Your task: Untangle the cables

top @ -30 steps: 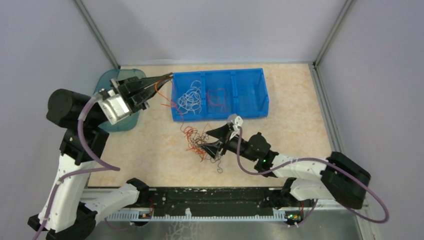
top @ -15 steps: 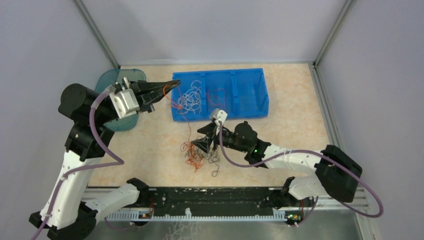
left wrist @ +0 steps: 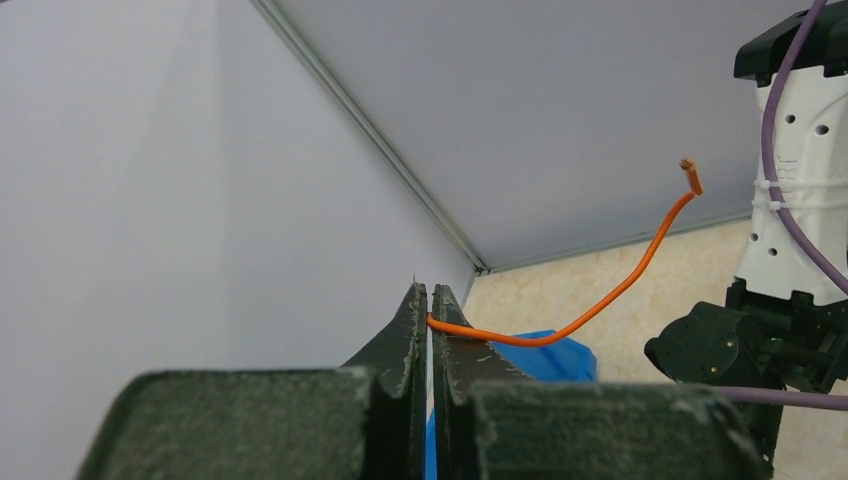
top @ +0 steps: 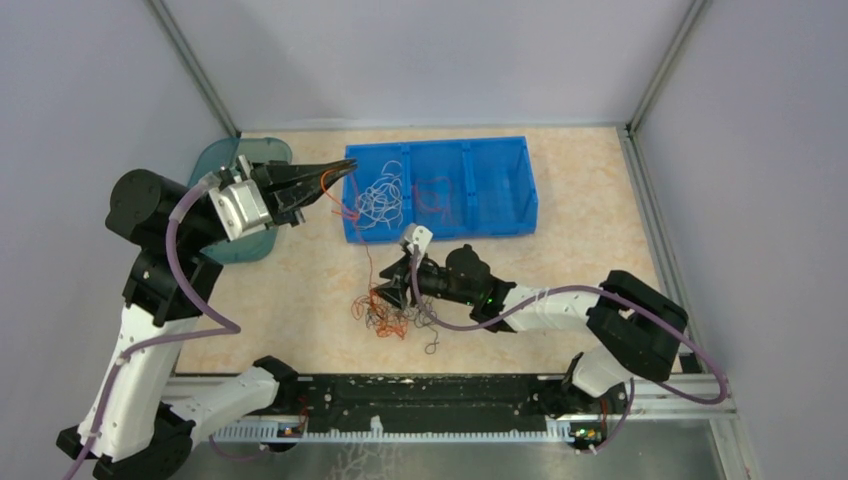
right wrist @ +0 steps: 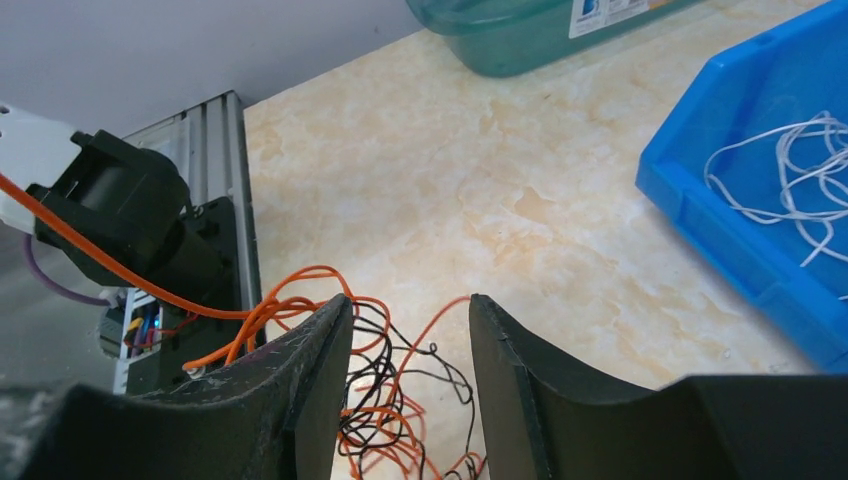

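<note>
Clamping a thin orange cable (left wrist: 610, 298): left gripper (left wrist: 428, 296), clear only on its wrist cam; right gripper (right wrist: 410, 300) apart over curly orange/black tangle (right wrist: 385, 415).

Robot arms: two, with one left gripper (top: 343, 168) and one right gripper (top: 384, 294). Blue bin (top: 440, 143): one, three compartments. Teal container (top: 215, 160): one, upper left. Cable groups: three, namely one tangle (top: 395, 318) at centre, one white bunch (top: 380, 195) and one red bunch (top: 432, 190). The strands within them cannot be counted. Lone orange-red cable (left wrist: 600, 308): one.
</note>
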Robot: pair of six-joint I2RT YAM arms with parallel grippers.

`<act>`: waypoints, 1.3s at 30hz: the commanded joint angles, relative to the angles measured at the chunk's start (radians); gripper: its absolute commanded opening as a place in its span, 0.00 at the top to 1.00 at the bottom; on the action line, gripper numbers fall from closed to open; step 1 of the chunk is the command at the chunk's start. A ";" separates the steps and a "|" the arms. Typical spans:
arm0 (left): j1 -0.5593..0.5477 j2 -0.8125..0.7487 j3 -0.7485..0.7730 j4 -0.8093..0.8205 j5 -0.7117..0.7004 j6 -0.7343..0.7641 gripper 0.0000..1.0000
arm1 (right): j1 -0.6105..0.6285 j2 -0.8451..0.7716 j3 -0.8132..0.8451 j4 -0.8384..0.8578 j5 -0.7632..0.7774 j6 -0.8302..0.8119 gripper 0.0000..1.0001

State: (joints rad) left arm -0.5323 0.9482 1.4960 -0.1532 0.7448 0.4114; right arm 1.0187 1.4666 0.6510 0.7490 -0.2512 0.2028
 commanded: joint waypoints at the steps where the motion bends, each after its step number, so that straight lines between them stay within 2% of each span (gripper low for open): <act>1: -0.003 -0.002 0.047 0.017 0.014 -0.015 1.00 | 0.028 0.028 0.045 0.101 -0.013 0.030 0.52; 8: -0.003 0.004 0.064 0.020 0.009 -0.011 1.00 | 0.041 0.038 0.001 0.156 -0.005 0.082 0.53; 13: -0.002 -0.004 0.056 0.009 0.013 0.000 1.00 | 0.028 -0.075 -0.099 0.150 0.075 0.086 0.40; 22: -0.002 -0.002 0.048 0.022 0.024 -0.015 1.00 | 0.021 -0.209 -0.159 0.088 0.074 0.083 0.37; 39: -0.002 0.007 0.046 0.037 0.033 -0.033 1.00 | 0.020 -0.116 -0.097 0.160 0.027 0.121 0.36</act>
State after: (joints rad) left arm -0.5323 0.9558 1.5303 -0.1505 0.7605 0.3935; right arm 1.0443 1.3216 0.4934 0.8276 -0.2211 0.3080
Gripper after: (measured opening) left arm 0.012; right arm 0.635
